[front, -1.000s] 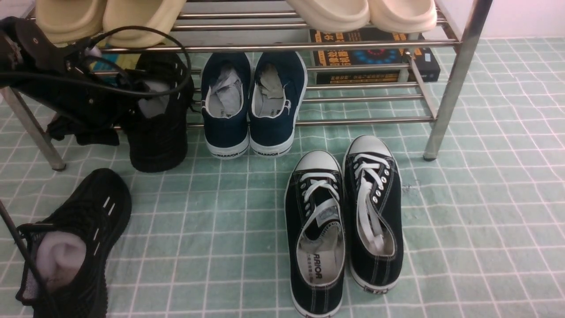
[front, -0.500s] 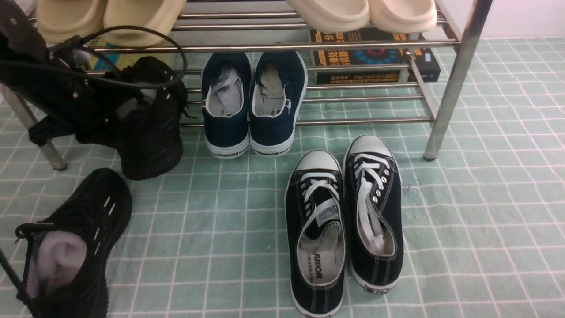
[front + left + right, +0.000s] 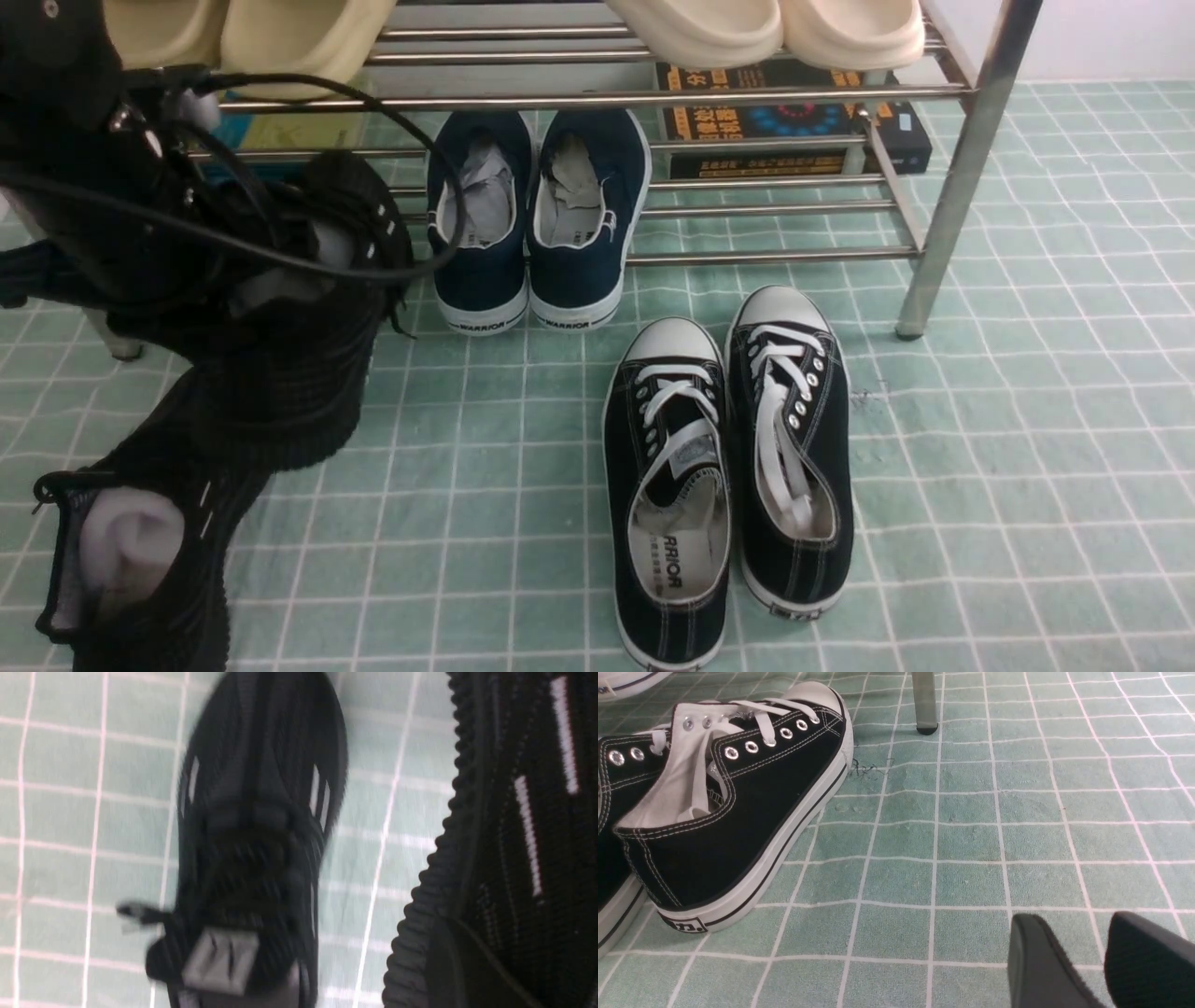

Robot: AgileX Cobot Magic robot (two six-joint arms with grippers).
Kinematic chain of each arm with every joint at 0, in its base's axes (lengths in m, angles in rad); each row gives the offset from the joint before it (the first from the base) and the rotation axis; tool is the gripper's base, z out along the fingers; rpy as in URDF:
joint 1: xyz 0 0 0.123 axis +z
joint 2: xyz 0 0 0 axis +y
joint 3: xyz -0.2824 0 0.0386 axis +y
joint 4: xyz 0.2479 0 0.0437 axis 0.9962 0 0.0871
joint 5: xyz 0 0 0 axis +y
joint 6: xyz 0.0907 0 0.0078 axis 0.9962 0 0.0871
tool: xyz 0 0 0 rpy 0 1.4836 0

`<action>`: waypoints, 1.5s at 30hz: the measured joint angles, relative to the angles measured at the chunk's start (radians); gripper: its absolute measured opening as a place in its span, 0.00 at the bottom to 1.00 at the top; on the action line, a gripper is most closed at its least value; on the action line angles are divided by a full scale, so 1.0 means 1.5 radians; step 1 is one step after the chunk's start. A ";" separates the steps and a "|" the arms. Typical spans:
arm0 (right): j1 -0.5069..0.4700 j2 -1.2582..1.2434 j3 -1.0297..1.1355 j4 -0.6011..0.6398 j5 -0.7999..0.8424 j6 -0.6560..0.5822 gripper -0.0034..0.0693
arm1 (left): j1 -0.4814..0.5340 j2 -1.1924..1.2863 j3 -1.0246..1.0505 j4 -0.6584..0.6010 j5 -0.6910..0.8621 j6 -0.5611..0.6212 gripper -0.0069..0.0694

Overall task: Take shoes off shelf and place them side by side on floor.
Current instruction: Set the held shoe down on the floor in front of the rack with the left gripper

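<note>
One black knit shoe with white dash marks and grey stuffing lies on the pale green floor at the near left; it is blurred in the left wrist view. Its mate hangs heel-down in front of the silver shelf, above the lying shoe's toe. My left gripper is shut on this hanging shoe at its collar, one finger against the ribbed sole edge. My right gripper is low over bare floor, open and holding nothing.
A navy WARRIOR pair sits on the lower tier. A black canvas pair with white toe caps stands on the floor in the middle, one shoe near my right gripper. Cream slippers rest on the top tier. The shelf leg stands right.
My left gripper has pulled the black knit shoe off the lower tier, nearer and higher. It now hangs over the toe of the shoe on the floor.
</note>
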 joint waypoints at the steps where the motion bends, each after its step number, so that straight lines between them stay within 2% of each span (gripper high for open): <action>1: 0.000 0.000 0.000 0.000 0.000 0.000 0.37 | -0.002 -0.002 0.002 0.000 0.000 -0.001 0.12; 6: 0.000 0.000 0.000 0.000 0.000 0.000 0.37 | -0.023 -0.052 0.064 0.022 0.000 -0.013 0.12; 9: 0.000 0.000 0.000 0.000 0.000 0.000 0.37 | -0.023 -0.083 0.134 0.028 -0.037 -0.033 0.12; 16: 0.000 0.000 0.000 0.000 0.000 0.000 0.37 | -0.023 -0.098 0.278 -0.026 -0.187 -0.064 0.12; 19: 0.000 0.000 0.000 0.000 0.000 0.000 0.37 | -0.023 -0.098 0.321 -0.031 -0.273 -0.086 0.12; 23: 0.000 0.000 0.000 0.000 0.000 0.000 0.37 | -0.023 -0.098 0.351 -0.028 -0.323 -0.131 0.12; 32: 0.000 0.000 0.000 0.000 0.000 0.000 0.37 | -0.023 -0.098 0.370 0.007 -0.345 -0.183 0.13; 40: 0.000 0.000 0.000 0.000 0.000 0.000 0.37 | -0.023 -0.098 0.370 0.011 -0.349 -0.150 0.15; 45: 0.000 0.000 0.000 0.000 0.000 0.000 0.37 | -0.023 -0.098 0.370 0.009 -0.346 -0.140 0.20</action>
